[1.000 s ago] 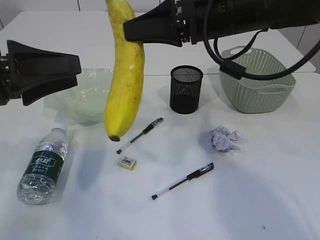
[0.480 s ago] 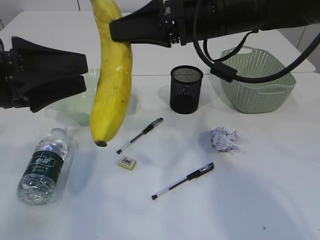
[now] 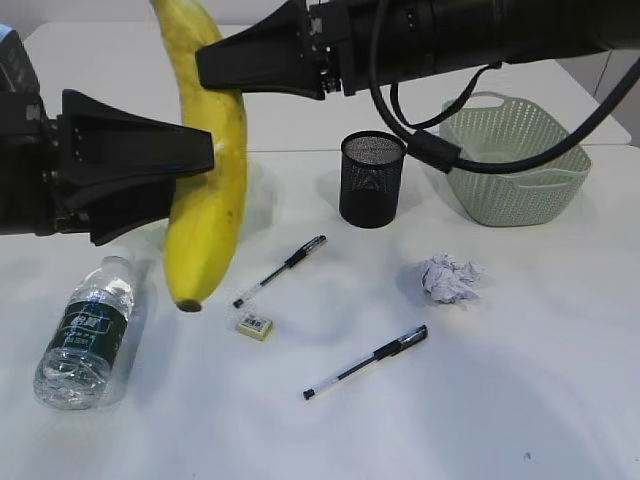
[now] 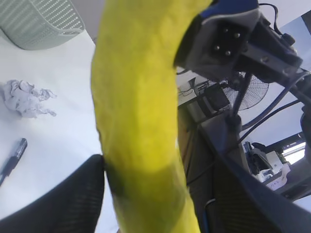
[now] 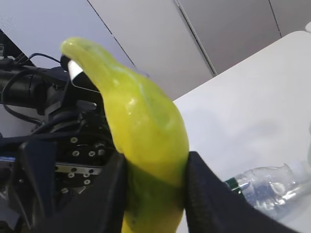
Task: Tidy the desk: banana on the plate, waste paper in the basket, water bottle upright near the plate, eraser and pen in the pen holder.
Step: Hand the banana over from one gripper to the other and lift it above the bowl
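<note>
I am gripping the banana (image 3: 205,190) near its stem in my right tool (image 3: 225,68), my left tool (image 3: 195,165) gaping around its soft, bruisable middle.

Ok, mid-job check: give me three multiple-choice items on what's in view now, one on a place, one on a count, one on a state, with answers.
1. Where is the crumpled paper?
A. In the basket
B. On the table in front of the basket
C. In the pen holder

2. How many pens lie on the table?
A. One
B. Two
C. Three

3. What is the state of the banana?
A. Lying on the plate
B. Lying beside the bottle
C. Hanging in the air, gripped by the right hand

Answers:
1. B, the paper sits on the bare table, short of the basket.
2. B, one pen lies near the eraser, another pen closer to the camera.
3. C, the right hand clamps its upper part while the left hand stands open around it.
</note>
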Tool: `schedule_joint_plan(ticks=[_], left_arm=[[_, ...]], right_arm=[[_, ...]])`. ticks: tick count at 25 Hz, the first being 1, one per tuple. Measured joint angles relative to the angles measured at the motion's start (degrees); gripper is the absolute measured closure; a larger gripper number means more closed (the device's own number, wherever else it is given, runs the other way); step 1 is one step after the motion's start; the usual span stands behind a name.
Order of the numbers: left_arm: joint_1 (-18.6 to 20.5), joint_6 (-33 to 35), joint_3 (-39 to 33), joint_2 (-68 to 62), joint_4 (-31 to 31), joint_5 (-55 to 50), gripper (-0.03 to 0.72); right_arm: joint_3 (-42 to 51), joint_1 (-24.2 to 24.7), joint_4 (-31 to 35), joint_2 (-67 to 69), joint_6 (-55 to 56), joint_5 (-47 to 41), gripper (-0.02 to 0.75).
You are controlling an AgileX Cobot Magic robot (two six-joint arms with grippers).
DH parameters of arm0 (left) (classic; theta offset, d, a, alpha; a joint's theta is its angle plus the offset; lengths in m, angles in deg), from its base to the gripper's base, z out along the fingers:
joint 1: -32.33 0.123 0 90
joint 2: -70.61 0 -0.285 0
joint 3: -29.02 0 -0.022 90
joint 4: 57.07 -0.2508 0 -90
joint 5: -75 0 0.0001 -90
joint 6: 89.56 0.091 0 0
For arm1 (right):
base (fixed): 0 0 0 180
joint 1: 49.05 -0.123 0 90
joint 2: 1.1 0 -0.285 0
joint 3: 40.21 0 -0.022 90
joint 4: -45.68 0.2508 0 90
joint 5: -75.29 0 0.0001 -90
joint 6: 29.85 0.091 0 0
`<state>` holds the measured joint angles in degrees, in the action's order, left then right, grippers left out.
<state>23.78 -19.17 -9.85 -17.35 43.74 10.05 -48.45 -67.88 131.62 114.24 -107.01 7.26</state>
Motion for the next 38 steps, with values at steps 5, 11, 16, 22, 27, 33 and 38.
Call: schedule_joint_plan(ticks=[5,11,16,22,27,33,38], left_arm=[[-0.48,-0.1,0.22,0.0,0.08,0.01,0.191],[-0.48,-0.22,0.44,-0.35,0.32,0.01,0.192],[-0.48,-0.22,0.44,-0.69,0.41,0.01,0.2],[-0.48,-0.35,0.44,-0.69,0.41,0.01,0.324],[-0.48,-1.38,0.44,-1.0,0.87,-0.08,0.392],[-0.48,-1.83,0.44,-1.09,1.13,-0.2,0.395],[-0.48,-2.09,0.44,-1.09,1.15,-0.2,0.395]], right_arm=[[0.0,-2.07,0.96,-0.09,0.0,0.0,0.5],[0.0,-2.21,1.37,-0.09,0.0,0.0,0.501],[0.0,-2.21,2.13,-0.09,0.0,0.0,0.501],[0.03,-2.21,2.6,-0.09,0.0,0.0,0.501],[0.03,-2.21,2.78,-0.09,0.0,-0.1,0.501],[0.03,-2.21,2.78,-0.09,2.13,0.0,0.501],[0.03,-2.21,2.78,-0.09,2.93,0.0,0.501]])
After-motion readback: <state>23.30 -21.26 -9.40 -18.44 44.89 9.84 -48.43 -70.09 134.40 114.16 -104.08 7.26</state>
